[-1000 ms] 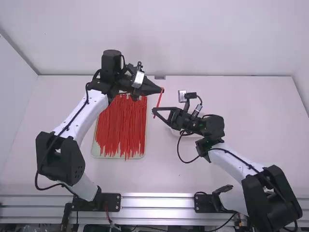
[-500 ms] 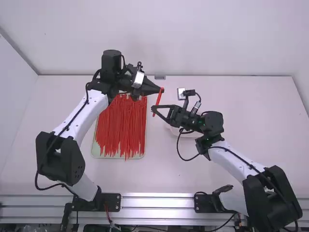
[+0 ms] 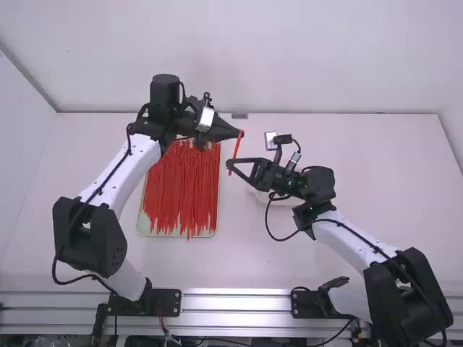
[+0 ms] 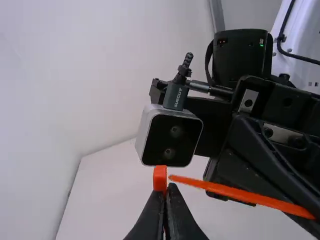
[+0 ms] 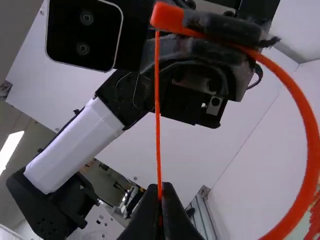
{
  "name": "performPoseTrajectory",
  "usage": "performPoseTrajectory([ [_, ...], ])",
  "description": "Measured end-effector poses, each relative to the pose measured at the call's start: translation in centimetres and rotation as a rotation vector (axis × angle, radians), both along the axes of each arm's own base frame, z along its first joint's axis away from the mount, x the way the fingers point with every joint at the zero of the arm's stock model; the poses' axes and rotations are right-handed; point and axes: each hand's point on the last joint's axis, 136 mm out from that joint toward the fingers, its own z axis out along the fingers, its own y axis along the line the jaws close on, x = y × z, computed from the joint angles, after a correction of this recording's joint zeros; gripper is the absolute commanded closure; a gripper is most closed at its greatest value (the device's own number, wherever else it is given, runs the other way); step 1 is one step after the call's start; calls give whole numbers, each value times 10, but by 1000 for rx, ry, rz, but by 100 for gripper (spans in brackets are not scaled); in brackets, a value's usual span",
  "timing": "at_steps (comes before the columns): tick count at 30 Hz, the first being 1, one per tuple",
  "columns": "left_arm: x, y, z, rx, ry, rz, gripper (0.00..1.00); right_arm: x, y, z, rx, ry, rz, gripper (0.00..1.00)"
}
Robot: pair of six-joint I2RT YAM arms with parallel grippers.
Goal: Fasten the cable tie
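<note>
Two tools in play, and one cable tie between them. The left tool (image 4: 164, 212) has its two fingers pressed together, pinching the square head of the orange-red cable tie (image 4: 159, 178) right at their tips. The right tool (image 5: 160, 199) is squeezed tight as well, clamped on the thin tail of that same tie, which runs in a straight line from its fingertips up to the head. From the head the rest of the band swings out in one wide curve to the side and back round. Whether the tail has gone through the head, I cannot tell from here. From above, both tools meet nose to nose in the air over the tabletop (image 3: 376, 159), a little left of the middle and towards the far side. The left arm reaches in from its own side, the right arm stretches across to meet it, and the tie hangs between the two tips, clear of the surface. Just below and to the left of that meeting point lies one flat pale tray (image 3: 148, 231). It holds a thick heap of red ties (image 3: 181, 188) laid lengthwise, too many to count, with the left tool over its far end.
</note>
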Motion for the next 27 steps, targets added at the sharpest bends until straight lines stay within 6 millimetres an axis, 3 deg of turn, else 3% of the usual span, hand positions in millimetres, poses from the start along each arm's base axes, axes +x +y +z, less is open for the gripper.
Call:
performPoseTrajectory([
  [27, 1, 2, 0, -3, -21, 6, 98, 4, 0, -2, -1, 14, -18, 100],
])
